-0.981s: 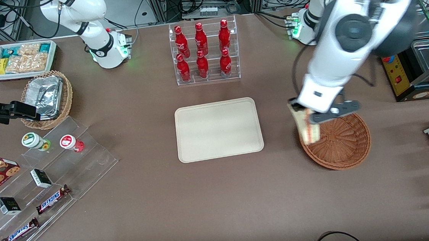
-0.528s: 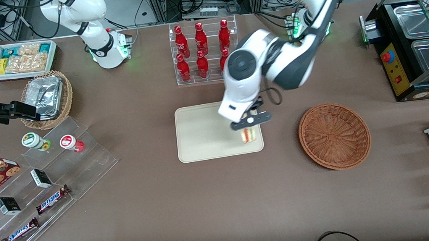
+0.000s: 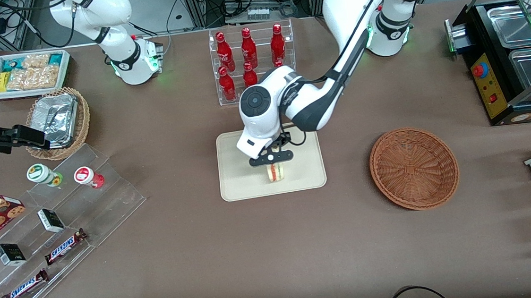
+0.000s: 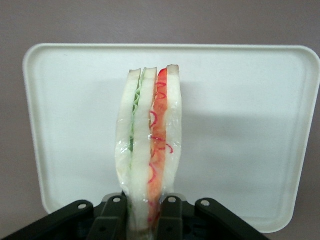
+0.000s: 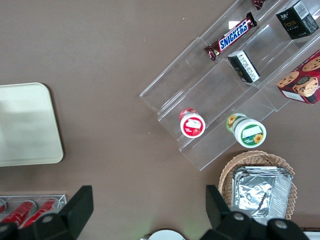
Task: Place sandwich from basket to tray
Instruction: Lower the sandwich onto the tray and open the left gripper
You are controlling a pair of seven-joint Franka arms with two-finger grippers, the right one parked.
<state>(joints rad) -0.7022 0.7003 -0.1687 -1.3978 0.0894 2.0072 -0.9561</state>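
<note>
My left gripper (image 3: 271, 160) hangs over the middle of the beige tray (image 3: 239, 179), shut on the sandwich (image 3: 275, 172). The wrapped wedge of white bread with green and red-orange layers (image 4: 150, 145) points down at the tray (image 4: 240, 125), pinched between both black fingers (image 4: 111, 220). Whether its tip touches the tray I cannot tell. The reddish-brown wicker basket (image 3: 414, 168) sits beside the tray toward the working arm's end of the table, with nothing in it.
A clear rack of red bottles (image 3: 252, 65) stands farther from the front camera than the tray. Toward the parked arm's end are acrylic steps with snacks (image 3: 57, 217), a tan basket holding a foil container (image 3: 57, 120) and a white bin (image 3: 27, 73).
The gripper has carried the sandwich from above the basket rim over to the tray, then on toward the tray's middle and lower. The basket stayed put.
</note>
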